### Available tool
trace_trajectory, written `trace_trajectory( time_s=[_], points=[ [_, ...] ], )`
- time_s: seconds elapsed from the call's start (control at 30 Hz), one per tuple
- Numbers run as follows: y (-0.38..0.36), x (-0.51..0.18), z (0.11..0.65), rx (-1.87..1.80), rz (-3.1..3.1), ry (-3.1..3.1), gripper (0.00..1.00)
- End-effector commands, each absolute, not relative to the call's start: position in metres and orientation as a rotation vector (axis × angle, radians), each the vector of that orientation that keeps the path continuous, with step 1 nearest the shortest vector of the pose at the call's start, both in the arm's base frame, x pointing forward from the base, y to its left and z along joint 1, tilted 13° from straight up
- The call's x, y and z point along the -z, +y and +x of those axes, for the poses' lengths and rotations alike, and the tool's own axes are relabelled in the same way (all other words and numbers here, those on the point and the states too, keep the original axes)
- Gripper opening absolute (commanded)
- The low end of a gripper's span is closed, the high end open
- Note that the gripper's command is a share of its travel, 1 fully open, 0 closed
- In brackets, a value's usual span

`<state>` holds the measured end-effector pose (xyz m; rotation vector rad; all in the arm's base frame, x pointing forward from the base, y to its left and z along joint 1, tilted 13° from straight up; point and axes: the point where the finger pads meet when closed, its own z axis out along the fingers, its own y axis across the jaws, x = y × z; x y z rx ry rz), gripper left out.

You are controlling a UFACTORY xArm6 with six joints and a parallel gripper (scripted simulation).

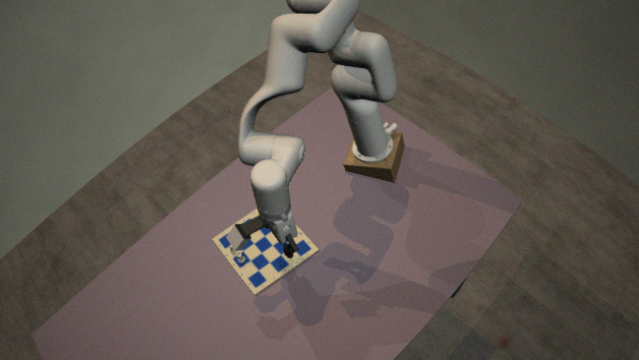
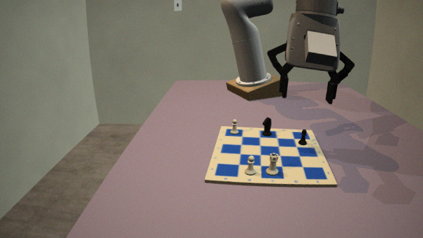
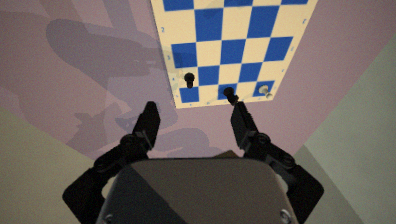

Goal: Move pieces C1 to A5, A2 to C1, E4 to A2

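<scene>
"Black pawn (image 1: 289, 256) (image 2: 302, 138) (image 3: 189, 79), board's (image 1: 256, 291) (image 2: 270, 184) (image 3: 176, 102) two o'clock, exterior view: claw (image 1: 291, 245) (image 2: 307, 99) (image 3: 195, 110) spread, empty. Approach?"

"Centre above it, descend straight, pinch lightly. Clear twelve o'clock's knight (image 2: 267, 127) (image 3: 230, 95); lower upright inside A2, near nine."

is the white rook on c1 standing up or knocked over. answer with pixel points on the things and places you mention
Upright: in the exterior view the white rook (image 1: 241, 258) (image 2: 272, 164) rests on its round base, its notched crown on top.
</scene>
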<state>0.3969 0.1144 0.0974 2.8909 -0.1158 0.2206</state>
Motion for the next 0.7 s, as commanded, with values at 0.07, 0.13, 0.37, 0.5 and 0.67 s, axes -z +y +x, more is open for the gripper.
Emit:
trace_trajectory(
  time_s=[0.07, 0.13, 0.37, 0.5, 0.67],
  points=[
    [0.1196, -0.0962, 0.3882, -0.171, 2.889, 0.288, 1.0],
    [0.1201, -0.0958, 0.3868, -0.135, 2.846, 0.576, 1.0],
    [0.1203, -0.0956, 0.3864, -0.097, 2.805, 0.8, 0.34],
    [0.1203, -0.0956, 0.3864, -0.097, 2.805, 0.8, 0.34],
    [0.1203, -0.0956, 0.3864, -0.097, 2.805, 0.8, 0.34]
  ],
)
